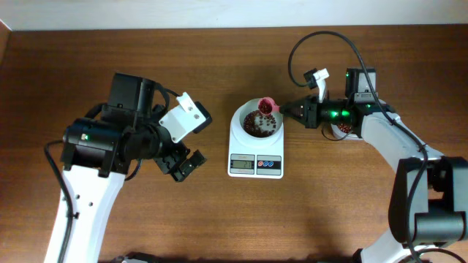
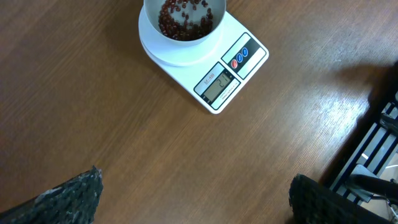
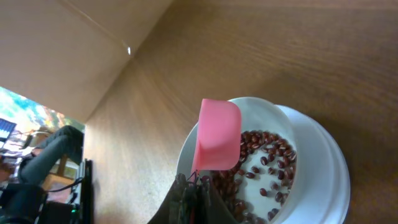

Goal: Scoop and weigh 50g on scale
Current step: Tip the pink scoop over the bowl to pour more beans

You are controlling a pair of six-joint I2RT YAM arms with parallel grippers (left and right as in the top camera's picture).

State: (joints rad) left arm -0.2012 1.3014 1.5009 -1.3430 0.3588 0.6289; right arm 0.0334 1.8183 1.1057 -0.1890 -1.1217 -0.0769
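Note:
The white scale (image 1: 255, 162) stands mid-table, and its round bowl (image 1: 239, 126) holds a heap of dark red-brown beans (image 1: 259, 125). My right gripper (image 1: 289, 111) is shut on the handle of a pink scoop (image 1: 268, 107), which is tipped over the bowl's far right rim. The right wrist view shows the scoop's (image 3: 217, 134) smooth back above the beans (image 3: 267, 162), with the right gripper (image 3: 196, 186) just below it. My left gripper (image 1: 183, 164) stands open left of the scale, nothing in it. The left wrist view shows the scale (image 2: 231, 74), the beans (image 2: 183, 18) and the left gripper (image 2: 196, 205).
A clear tub (image 1: 342, 130) with beans sits right of the scale, mostly hidden under my right arm. A dark rack (image 2: 379, 143) stands past the table's edge in the left wrist view. Bare wood surrounds the scale.

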